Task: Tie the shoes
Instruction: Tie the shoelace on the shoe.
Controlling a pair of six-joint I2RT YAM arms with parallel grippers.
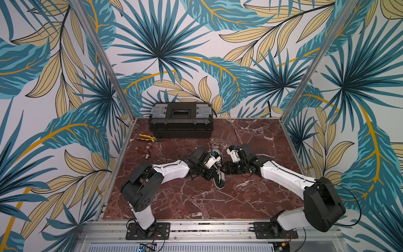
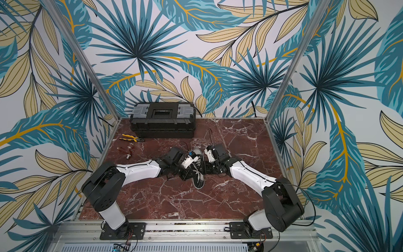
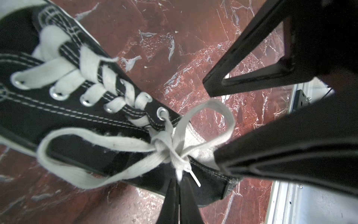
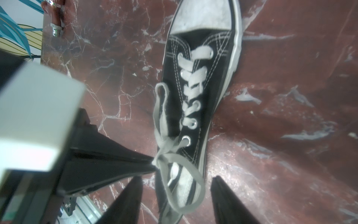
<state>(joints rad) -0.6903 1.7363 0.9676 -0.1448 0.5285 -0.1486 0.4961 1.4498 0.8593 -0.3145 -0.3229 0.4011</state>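
Left hand (image 3: 179, 186): clenched on lace (image 3: 96, 141) end
Right hand (image 4: 175, 177): released, astride a lace loop
Shoe (image 4: 205, 81): flat on worktop (image 4: 280, 116)

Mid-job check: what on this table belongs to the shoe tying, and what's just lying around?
Part of the job:
sneaker
laces, looped into a bow
left gripper, shut on the laces just below the knot
right gripper, open

Lying about, toward the far side:
toolbox
pliers
small fittings
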